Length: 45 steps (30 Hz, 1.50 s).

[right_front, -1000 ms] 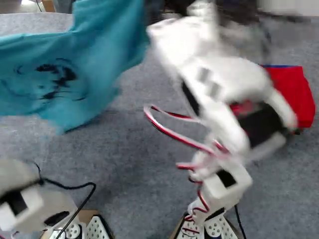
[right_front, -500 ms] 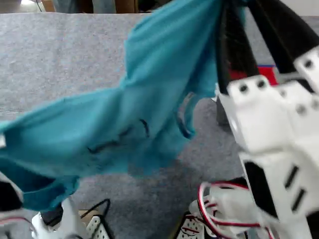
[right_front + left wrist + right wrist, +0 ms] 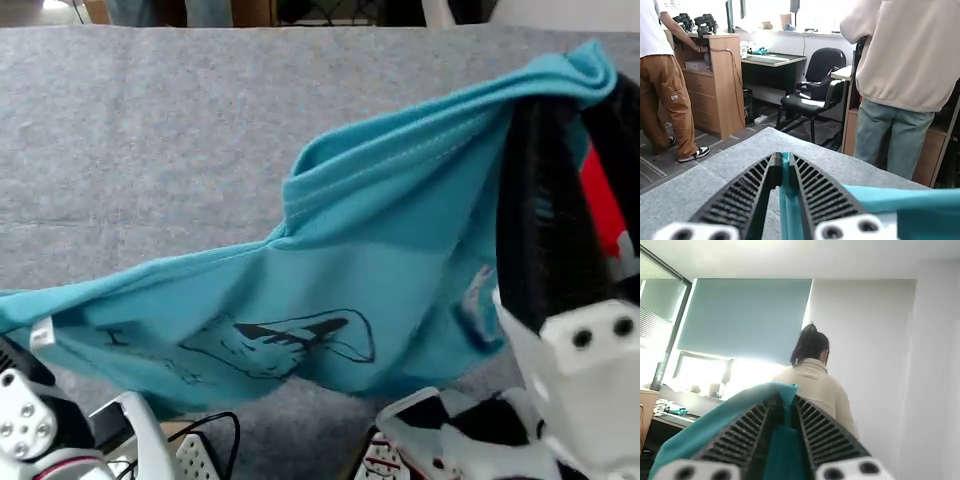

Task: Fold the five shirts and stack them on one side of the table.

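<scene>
A teal shirt point(image 3: 400, 270) with a dark print hangs in the air, stretched across the front of the table. My left gripper point(image 3: 15, 335) is shut on its low corner at the near left; in the left wrist view the ribbed fingers point(image 3: 755, 185) pinch a teal fold point(image 3: 785, 200). My right gripper point(image 3: 565, 95) holds the high corner at the far right, and the cloth drapes over its tips. In the right wrist view that gripper point(image 3: 785, 402) is shut on teal cloth point(image 3: 715, 427). A red shirt point(image 3: 600, 190) shows behind the right arm.
The grey felt table point(image 3: 150, 130) stretches bare behind the hanging shirt. Both arm bases and their cables point(image 3: 190, 450) sit at the front edge. The right arm's white body point(image 3: 570, 400) rises large at the near right.
The teal shirt has swung from the far left to hang spread across the front. The right arm has risen, lifting its corner high; the left gripper has drawn its corner low and left.
</scene>
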Each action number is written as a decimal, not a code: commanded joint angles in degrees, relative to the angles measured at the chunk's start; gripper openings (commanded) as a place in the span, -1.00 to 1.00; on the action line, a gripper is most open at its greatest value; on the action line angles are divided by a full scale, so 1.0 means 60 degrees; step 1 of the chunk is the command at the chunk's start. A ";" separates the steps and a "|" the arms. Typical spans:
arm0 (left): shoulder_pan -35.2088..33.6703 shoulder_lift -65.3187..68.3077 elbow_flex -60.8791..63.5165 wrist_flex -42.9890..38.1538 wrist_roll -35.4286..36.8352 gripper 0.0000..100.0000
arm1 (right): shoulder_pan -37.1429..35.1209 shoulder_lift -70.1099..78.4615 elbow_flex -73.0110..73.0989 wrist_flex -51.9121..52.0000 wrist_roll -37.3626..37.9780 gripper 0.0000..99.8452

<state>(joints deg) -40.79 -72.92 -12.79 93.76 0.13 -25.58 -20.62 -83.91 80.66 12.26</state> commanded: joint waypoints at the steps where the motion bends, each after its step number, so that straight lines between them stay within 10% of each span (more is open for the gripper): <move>1: -0.0022 -0.0044 0.0051 -0.0513 -0.0029 -0.94 | -0.0337 -0.0505 0.0755 -0.0337 0.0073 -0.97; 18: 0.0066 0.0029 0.1883 -0.0352 0.0454 -0.94 | -0.0366 -0.1458 0.6132 -0.0791 0.0044 -0.97; 30: 0.2190 0.2212 1.2227 -1.3729 0.1143 -0.94 | -0.0278 0.0593 1.5026 -1.0242 0.1143 -0.97; 35: 0.2322 0.4850 1.0835 -1.5253 0.0571 -0.94 | 0.0073 0.2615 1.3473 -1.0828 0.1158 -0.97; 45: 0.1897 1.0125 0.3890 -1.3495 0.0571 -0.94 | 0.0498 0.5634 0.8418 -0.9670 0.1158 -0.97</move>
<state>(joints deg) -28.57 -17.80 25.80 9.10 3.91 -24.00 10.51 -22.20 20.26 18.86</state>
